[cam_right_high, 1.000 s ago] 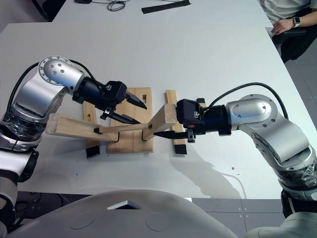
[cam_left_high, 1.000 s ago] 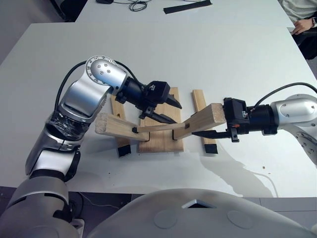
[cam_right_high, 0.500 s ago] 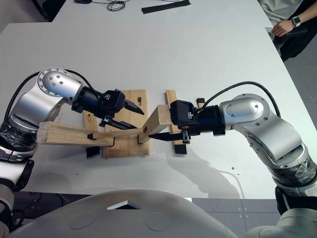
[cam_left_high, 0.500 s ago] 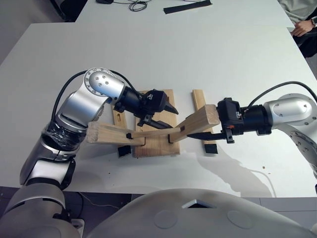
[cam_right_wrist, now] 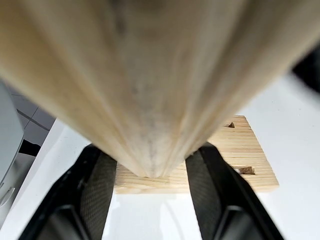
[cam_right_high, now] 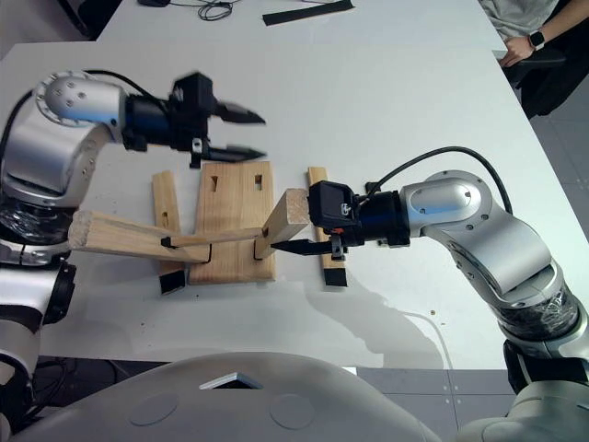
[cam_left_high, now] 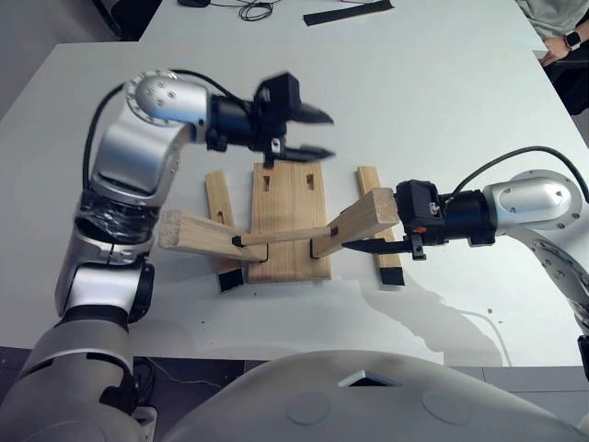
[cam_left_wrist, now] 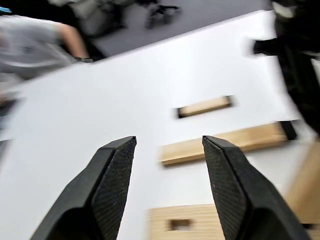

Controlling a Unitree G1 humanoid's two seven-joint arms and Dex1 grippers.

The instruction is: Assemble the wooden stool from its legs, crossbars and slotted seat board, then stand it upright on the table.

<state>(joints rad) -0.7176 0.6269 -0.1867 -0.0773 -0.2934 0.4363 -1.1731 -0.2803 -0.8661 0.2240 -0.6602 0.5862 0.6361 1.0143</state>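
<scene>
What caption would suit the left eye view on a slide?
Right pincer holds the leg-and-crossbar frame over the slotted seat board; left pincer hovers open.

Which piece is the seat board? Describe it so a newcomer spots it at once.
On the white table, find the leg-and-crossbar frame held above the near middle. The seat board lies flat beneath and behind it, between two narrow sticks. It is the widest piece, with two rectangular slots near its far end.

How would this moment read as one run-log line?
left pincer: open, empty, raised near seat board far end | right pincer: shut on leg frame | seat board: flat on table
</scene>
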